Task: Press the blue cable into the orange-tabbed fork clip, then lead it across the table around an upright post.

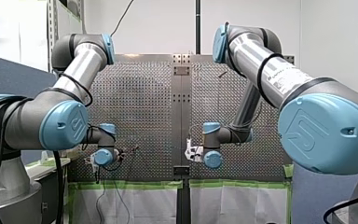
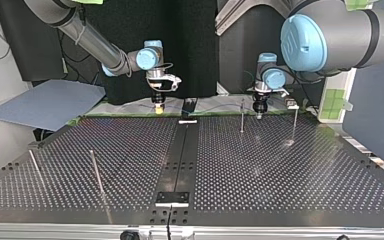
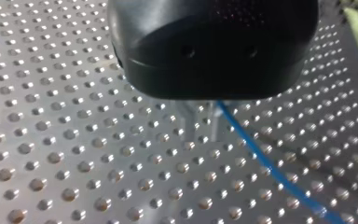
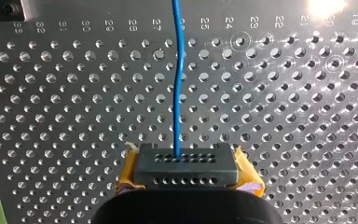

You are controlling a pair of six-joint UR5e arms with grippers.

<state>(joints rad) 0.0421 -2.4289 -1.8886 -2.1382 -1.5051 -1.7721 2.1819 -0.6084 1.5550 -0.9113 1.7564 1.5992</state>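
1. Gripping the thin blue cable [image 4: 175, 84], my right gripper [image 4: 186, 167] is looking closed on it. The line is running straight ahead from its black, yellow-padded tip over the perforated metal table [image 4: 56, 93].
2. My left gripper [image 2: 259, 109] is hovering low near the table's far edge in the top view, and the cable is trailing away beside it. I cannot tell whether it is clamping anything.
3. The orange-tabbed fork clip is not showing in any view, so I am judging the pressing step not yet done.
4. Doing it well is going to call for a taut, straight span between both grippers, lowered squarely onto the slot.
5. A slim upright metal post [image 2: 242, 116] is standing just beside my left gripper, with a second post [image 2: 295, 124] near.
6. The table's middle is lying open, while two leaning rods [image 2: 96, 172] are waiting at the top view's left.
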